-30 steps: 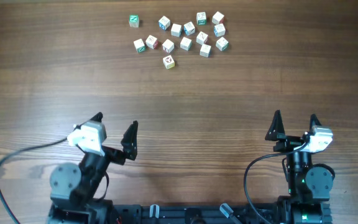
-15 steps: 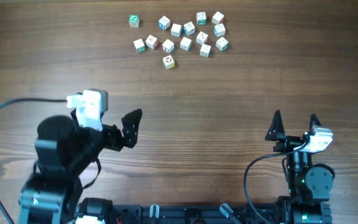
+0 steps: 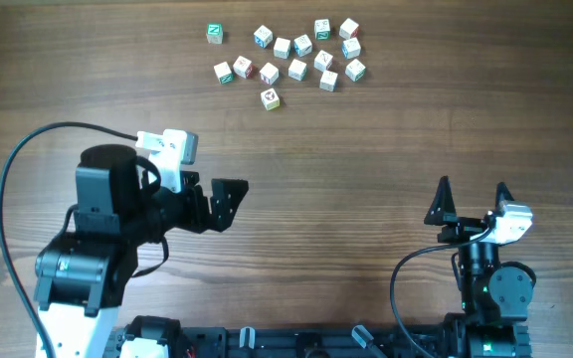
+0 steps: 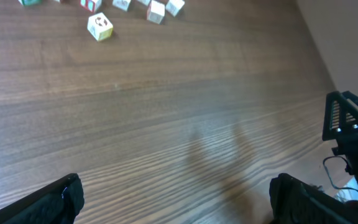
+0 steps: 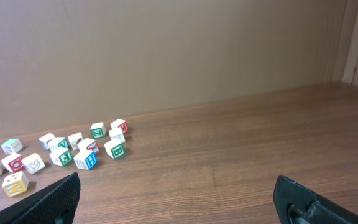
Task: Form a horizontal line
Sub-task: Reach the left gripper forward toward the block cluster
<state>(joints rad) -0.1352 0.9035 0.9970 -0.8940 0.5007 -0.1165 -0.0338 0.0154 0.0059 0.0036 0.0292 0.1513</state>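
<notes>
Several small white letter cubes lie scattered at the far middle of the table, and no horizontal line shows among them. One cube sits nearest, apart from the cluster; it is also in the left wrist view, as a cube at the top left. My left gripper is open and empty, well short of the cubes, over bare wood. My right gripper stands open and empty at the near right. In the right wrist view, the cubes lie far off to the left.
A single cube with a green mark lies left of the cluster. The left arm's black cable loops out to the left. The right arm's finger shows at the right edge of the left wrist view. A brown wall backs the table.
My left arm has swung forward and to the right, its gripper now farther from the base and closer to the cubes. The right arm and the cubes have not moved.
</notes>
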